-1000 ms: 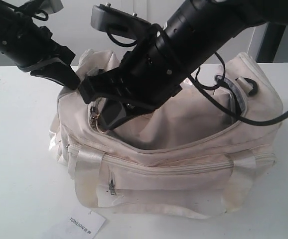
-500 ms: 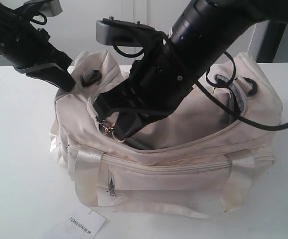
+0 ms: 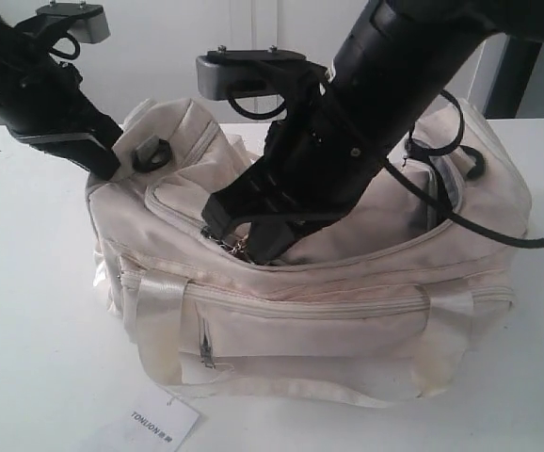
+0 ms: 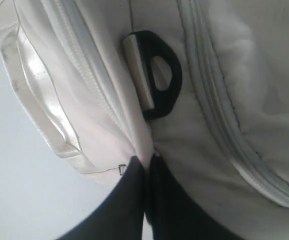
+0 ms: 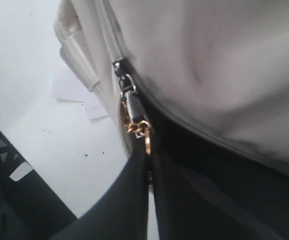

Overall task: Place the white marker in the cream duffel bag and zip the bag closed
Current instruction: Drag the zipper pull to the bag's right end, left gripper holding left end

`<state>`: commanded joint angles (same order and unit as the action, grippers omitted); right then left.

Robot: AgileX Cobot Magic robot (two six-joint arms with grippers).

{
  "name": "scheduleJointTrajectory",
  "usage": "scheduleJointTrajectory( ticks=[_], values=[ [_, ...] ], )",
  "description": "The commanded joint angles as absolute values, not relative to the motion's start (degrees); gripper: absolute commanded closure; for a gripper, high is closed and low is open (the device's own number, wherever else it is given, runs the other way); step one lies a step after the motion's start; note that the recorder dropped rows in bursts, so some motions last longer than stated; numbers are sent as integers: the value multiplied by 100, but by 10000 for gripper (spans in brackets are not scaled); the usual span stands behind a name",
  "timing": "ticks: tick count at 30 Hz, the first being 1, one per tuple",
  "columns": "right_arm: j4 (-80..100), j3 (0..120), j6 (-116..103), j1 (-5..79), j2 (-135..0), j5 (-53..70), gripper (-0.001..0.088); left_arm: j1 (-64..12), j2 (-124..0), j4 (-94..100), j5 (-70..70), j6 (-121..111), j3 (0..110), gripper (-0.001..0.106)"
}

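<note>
The white table [image 3: 27,311] carries the cream duffel bag [image 3: 328,311], which fills the middle of the exterior view with its long axis running left to right across the frame. The zipper [image 3: 183,212] on its curved top looks closed from the left end to about the centre. From there a dark open mouth runs on towards the upper right of the frame. The right gripper [image 5: 148,155], reaching down from the upper right, sits at the near end of that gap. Its fingers are pressed together on the gold chain of the zipper pull [image 5: 134,125], so the unclosed stretch lies to the right of it and this arm is the one placed to draw it. The left gripper [image 4: 147,162], at the upper left of the exterior view, is clamped on a fold of fabric at the bag's left end, just beside a black D-ring [image 4: 174,85], and probably serves as an anchor. A paper tag [image 3: 164,424] lies on the table at the lower left. The white marker is not visible in any view, and I cannot confirm it is inside. The right arm hides much of the opening, and the far end of the zipper track is hard to make out.
</note>
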<state>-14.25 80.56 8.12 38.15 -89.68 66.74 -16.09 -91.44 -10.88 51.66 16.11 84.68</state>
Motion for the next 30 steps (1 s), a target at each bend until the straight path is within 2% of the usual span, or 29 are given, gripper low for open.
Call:
scheduleJointTrajectory(
  ticks=[6,30],
  values=[
    [-1195,8056,605,3747,-8968,6618,868,-1609,-9144,-930,5287,1474,8468,1053],
    [-617,8056,321,2348,-8291,6603,868,-1609,-9144,-95,5496,625,8468,1053]
  ],
)
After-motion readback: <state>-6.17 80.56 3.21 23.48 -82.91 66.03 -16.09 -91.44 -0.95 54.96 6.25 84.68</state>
